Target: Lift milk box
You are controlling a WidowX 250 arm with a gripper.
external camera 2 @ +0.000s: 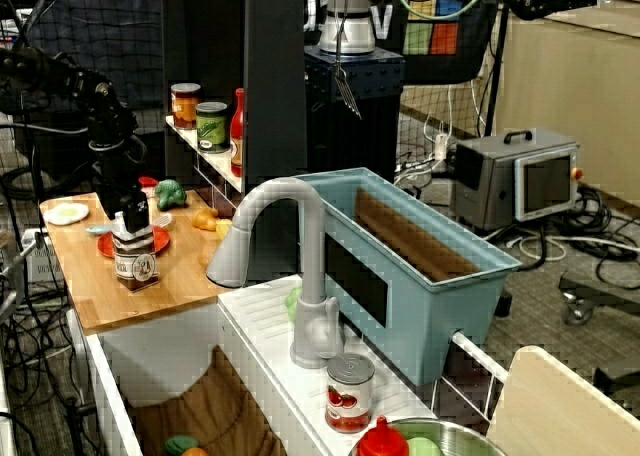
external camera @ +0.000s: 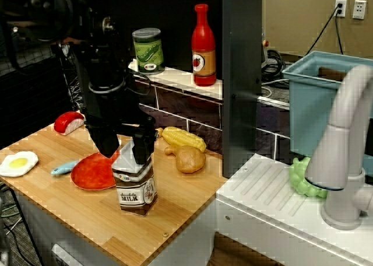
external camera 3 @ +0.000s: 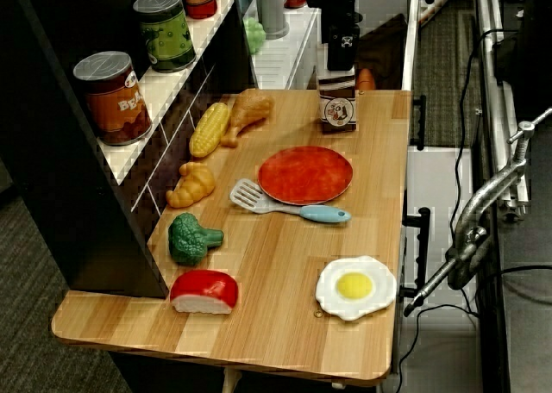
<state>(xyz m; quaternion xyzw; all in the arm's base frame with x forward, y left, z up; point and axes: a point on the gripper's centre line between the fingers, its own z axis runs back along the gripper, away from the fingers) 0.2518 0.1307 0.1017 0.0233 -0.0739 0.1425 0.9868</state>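
The milk box (external camera: 137, 193) is a small brown carton with a white "MILK" label. It stands on the wooden counter (external camera: 192, 202) near its front edge, beside the red plate (external camera: 92, 174). My black gripper (external camera: 125, 156) comes down from above, its two fingers straddling the carton's pale gabled top and pressed against it. The carton's base looks level with the wood; I cannot tell if it has left the surface. From the side, the gripper (external camera 2: 132, 226) sits right on top of the milk box (external camera 2: 133, 266). The overhead view has the gripper (external camera 3: 341, 59) hiding the top of the milk box (external camera 3: 337, 109).
Corn (external camera: 183, 139) and a drumstick (external camera: 189, 159) lie just behind the carton. A spatula (external camera 3: 293, 208), fried egg (external camera 3: 355, 287), broccoli (external camera 3: 191, 239) and croissant (external camera 3: 192, 186) sit further along. A green can (external camera: 147, 50) and red bottle (external camera: 203, 44) stand on the shelf. A dark post (external camera: 242, 73) and faucet (external camera: 344, 149) are at the right.
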